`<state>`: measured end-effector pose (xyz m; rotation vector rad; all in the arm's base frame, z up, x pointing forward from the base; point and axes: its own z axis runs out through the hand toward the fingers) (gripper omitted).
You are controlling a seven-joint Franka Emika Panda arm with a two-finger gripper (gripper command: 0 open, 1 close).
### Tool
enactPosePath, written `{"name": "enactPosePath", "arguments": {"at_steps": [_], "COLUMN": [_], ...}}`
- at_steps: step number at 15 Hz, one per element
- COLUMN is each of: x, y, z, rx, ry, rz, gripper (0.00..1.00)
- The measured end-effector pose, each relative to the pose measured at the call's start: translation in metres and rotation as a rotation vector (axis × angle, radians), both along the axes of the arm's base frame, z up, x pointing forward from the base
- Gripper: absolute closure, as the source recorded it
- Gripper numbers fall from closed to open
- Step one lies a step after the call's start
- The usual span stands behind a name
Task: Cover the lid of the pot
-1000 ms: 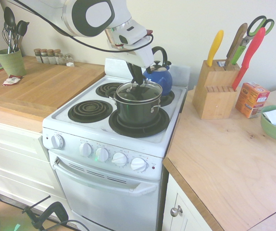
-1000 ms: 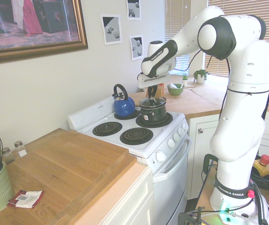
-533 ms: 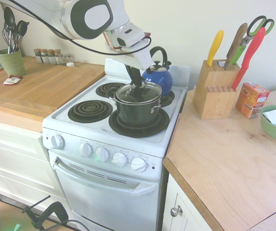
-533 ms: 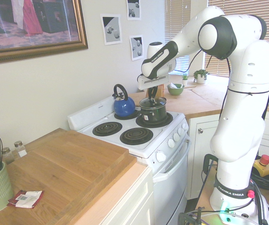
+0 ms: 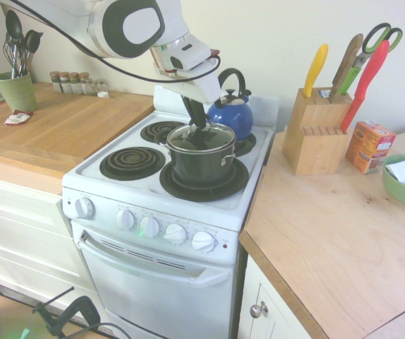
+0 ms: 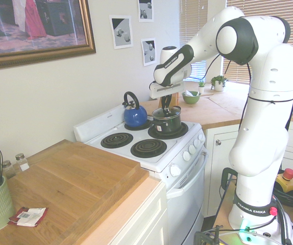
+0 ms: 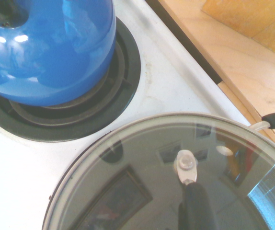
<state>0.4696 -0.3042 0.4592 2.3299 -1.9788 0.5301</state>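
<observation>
"Before we move anything, where's the lid [image 5: 220, 138]?"

"On top of the pot [image 5: 202, 168], at the front right corner of the stove [image 5: 128, 192]. Its rim looks level with the pot's, though I can't swear it's seated all the way round."

"And the gripper [image 5: 200, 126]?"

"Fingers together, pointing down at the middle of the lid, right by the knob [image 7: 198, 206]. Whether the knob is pinched between them, I can't tell."

"So what's the step in hand?"

"Settling the lid, I'd judge, and the job looks nearly done. Keep it flat and centred, and let it down gently until the rim bears evenly. Hard pushing on one side could tip it or nudge the pot towards the stove's front edge."

"Then let go?"

"Once it sits true. Part the fingers just enough to clear the knob, then lift straight up. A sideways pull might drag the lid off centre."

"Anything in the way?"

"The kettle [image 5: 234, 116], at the stove's back right corner, just behind the pot. Stay clear of it on the way out."
</observation>
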Motion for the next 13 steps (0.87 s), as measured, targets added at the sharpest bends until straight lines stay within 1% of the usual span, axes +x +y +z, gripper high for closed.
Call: {"name": "enactPosePath", "arguments": {"at_steps": [8,11,13], "x": [-0.007,-0.016,-0.021], "y": [0.001,0.002,0.01], "z": [0.007,0.025,0.054], "rx": [0.014,0.021,0.018], "ry": [0.007,0.002,-0.019], "rz": [-0.023,-0.03,-0.023], "gripper": [0.0,0.0,0.0]}}
